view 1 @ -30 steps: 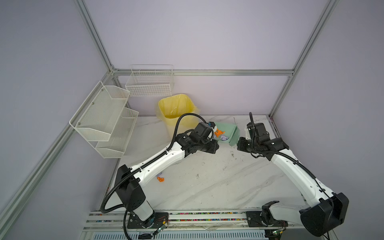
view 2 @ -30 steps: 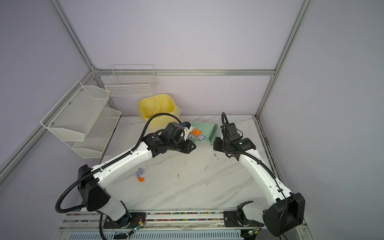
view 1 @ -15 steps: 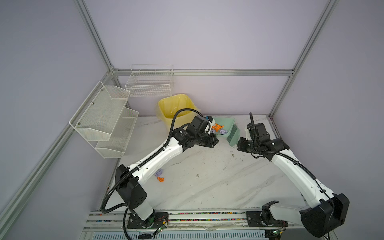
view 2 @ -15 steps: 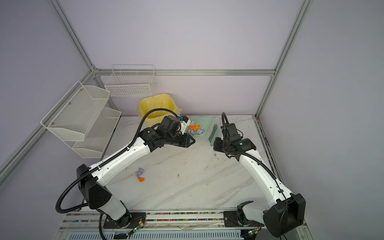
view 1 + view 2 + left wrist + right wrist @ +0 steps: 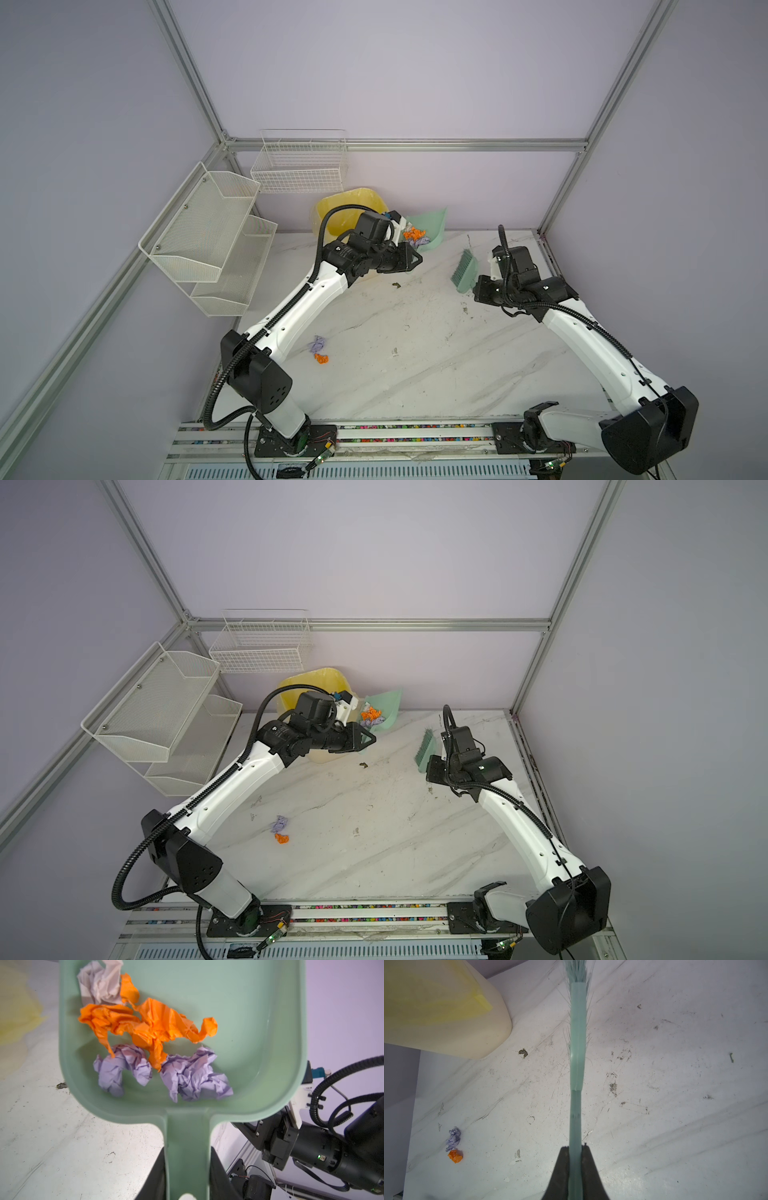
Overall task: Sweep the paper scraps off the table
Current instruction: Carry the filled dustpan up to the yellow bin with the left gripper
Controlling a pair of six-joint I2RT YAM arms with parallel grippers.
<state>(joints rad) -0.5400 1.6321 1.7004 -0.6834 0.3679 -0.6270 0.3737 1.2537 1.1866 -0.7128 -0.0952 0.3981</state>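
My left gripper (image 5: 188, 1167) is shut on the handle of a mint-green dustpan (image 5: 249, 1032). It holds the pan (image 5: 432, 226) in the air at the back of the table (image 5: 415, 374), beside the yellow bin. Several orange and lavender paper scraps (image 5: 153, 1028) lie in the pan, and show in both top views (image 5: 370, 715). A lavender scrap (image 5: 318, 344) and an orange scrap (image 5: 321, 358) lie together on the table's left side, also in the right wrist view (image 5: 453, 1138). My right gripper (image 5: 575, 1149) is shut on the handle of a mint-green brush (image 5: 464, 272), above the table at the right rear.
A yellow-lined bin (image 5: 345, 208) stands at the back left of the table, partly behind my left arm. White wire baskets (image 5: 208, 232) hang on the left wall and the rear rail. A dark greenish speck (image 5: 396, 284) lies in front of the bin. Dark smudges mark the marble top.
My left arm has raised the loaded dustpan and carried it back and left toward the yellow bin. The right arm and the brush have stayed put.
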